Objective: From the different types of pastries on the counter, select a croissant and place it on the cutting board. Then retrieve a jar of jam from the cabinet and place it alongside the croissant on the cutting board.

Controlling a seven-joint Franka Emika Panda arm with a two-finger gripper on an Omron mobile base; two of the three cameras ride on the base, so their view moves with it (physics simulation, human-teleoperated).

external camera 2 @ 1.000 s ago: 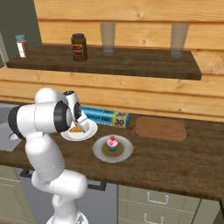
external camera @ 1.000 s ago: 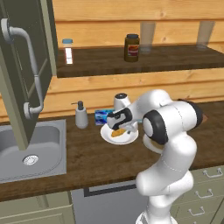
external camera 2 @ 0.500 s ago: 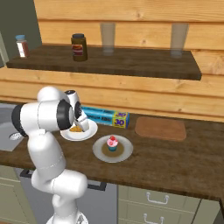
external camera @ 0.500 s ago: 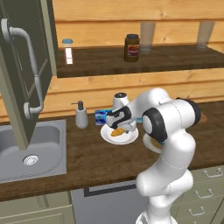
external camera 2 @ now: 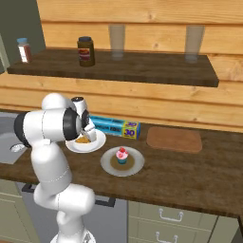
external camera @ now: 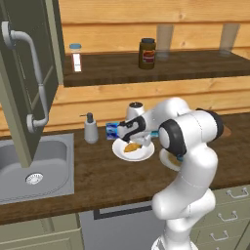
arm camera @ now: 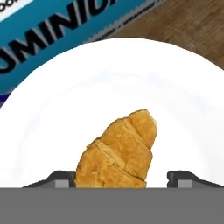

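Note:
The golden-orange croissant (arm camera: 118, 151) lies on a round white plate (arm camera: 57, 131) on the dark wood counter (external camera 2: 190, 171). My gripper (arm camera: 122, 177) is low over it and open, one dark fingertip on each side of the pastry. From the base, the croissant (external camera: 131, 147) sits just under my hand (external camera: 133, 138). The pink-frosted cupcake (external camera 2: 122, 155) stands on a grey plate (external camera 2: 107, 166). To the right lies the light brown cutting board (external camera 2: 173, 139), bare. The olive-grey cabinet door (external camera: 24, 83) stands open at left. The jam jar is out of view.
A blue foil box (external camera 2: 114, 126) lies against the wall behind the plates. A soap dispenser (external camera: 90, 129) and a sink (external camera: 34, 166) are at left. The wall shelf holds a tall brown jar (external camera 2: 86, 51), a spice shaker (external camera: 75, 57) and glasses (external camera 2: 116, 35).
My hand has eased down a little toward the croissant on its plate. Nothing else has moved.

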